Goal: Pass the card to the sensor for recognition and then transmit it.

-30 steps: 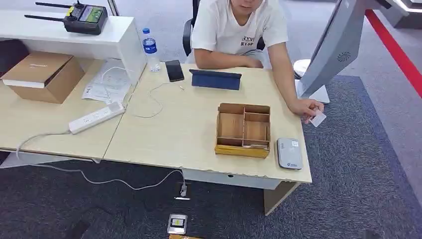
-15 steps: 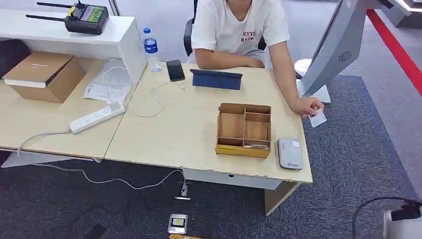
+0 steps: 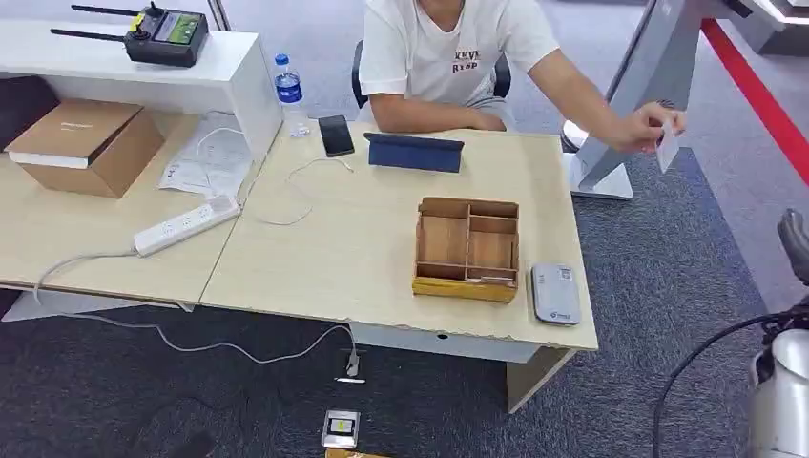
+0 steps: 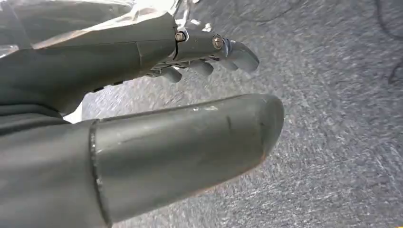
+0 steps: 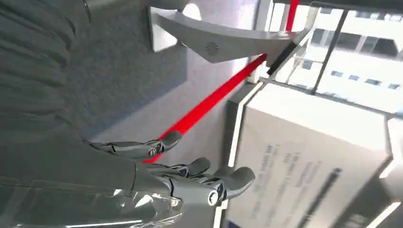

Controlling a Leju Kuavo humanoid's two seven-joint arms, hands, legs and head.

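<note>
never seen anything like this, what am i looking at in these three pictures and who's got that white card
This is a humanoid robot with two arms that end in many-fingered hands. The wide picture is taken from its head, looking down at a desk. The other two come from cameras at its wrists, so they look tilted. The left hand hangs over grey carpet, fingers apart, holding nothing. The right hand is also empty, fingers apart, with a red floor stripe behind it.

On the desk stand a wooden divided box and, beside it, a small grey card reader. Farther back lie a tablet, a phone and a water bottle.

The card is held up by the seated person's hand, off the desk's edge; the robot has not taken it yet.
</note>
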